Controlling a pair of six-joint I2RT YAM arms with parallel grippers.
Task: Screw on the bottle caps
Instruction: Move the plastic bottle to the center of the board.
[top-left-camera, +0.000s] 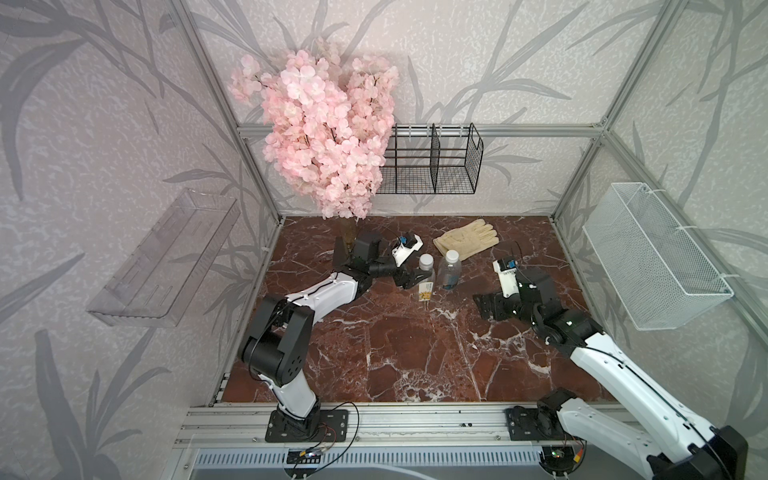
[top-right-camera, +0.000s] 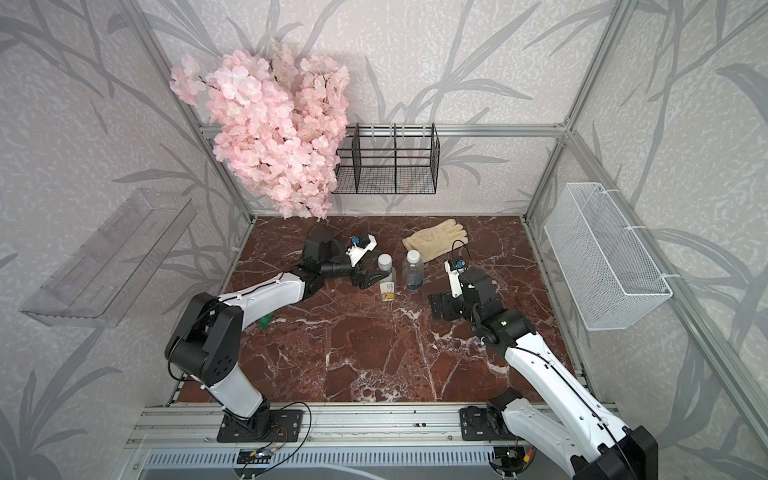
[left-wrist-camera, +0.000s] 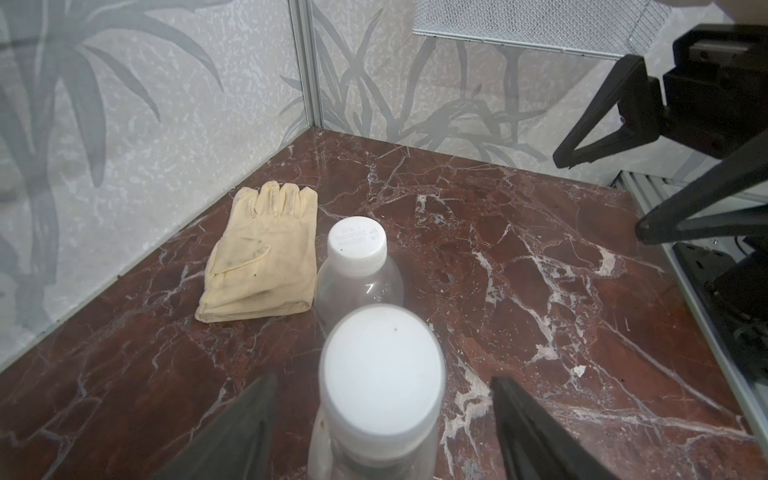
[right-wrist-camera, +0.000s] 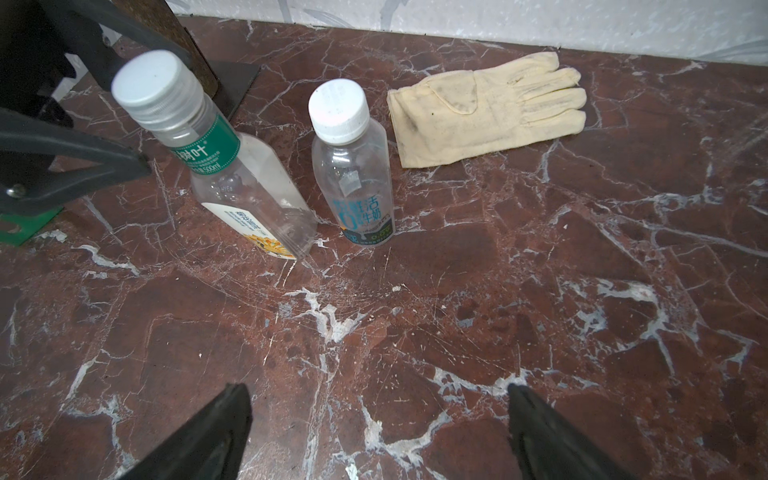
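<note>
Back half of the marble table (top-left-camera: 415, 353) is where it's all happening. Both bottles stand side by side near a glove (top-left-camera: 465, 239), and each one has its white cap sitting on top. The left gripper (left-wrist-camera: 380, 384) has its jaws spread apart on either side of the green-band bottle (right-wrist-camera: 249, 178), level with its cap (left-wrist-camera: 382, 365) but with a gap on both sides, so nothing is clamped. The right gripper (right-wrist-camera: 376, 386) is wide open too, hanging over bare table well apart from the blue-label bottle (top-left-camera: 449, 272) and its cap (top-left-camera: 452, 254).

My guess is we're mid-tightening on the green-band one, since some ridged neck shows under that cap. Next move would be closing on the cap and twisting, ideally with the bottle steadied so it doesn't spin.
</note>
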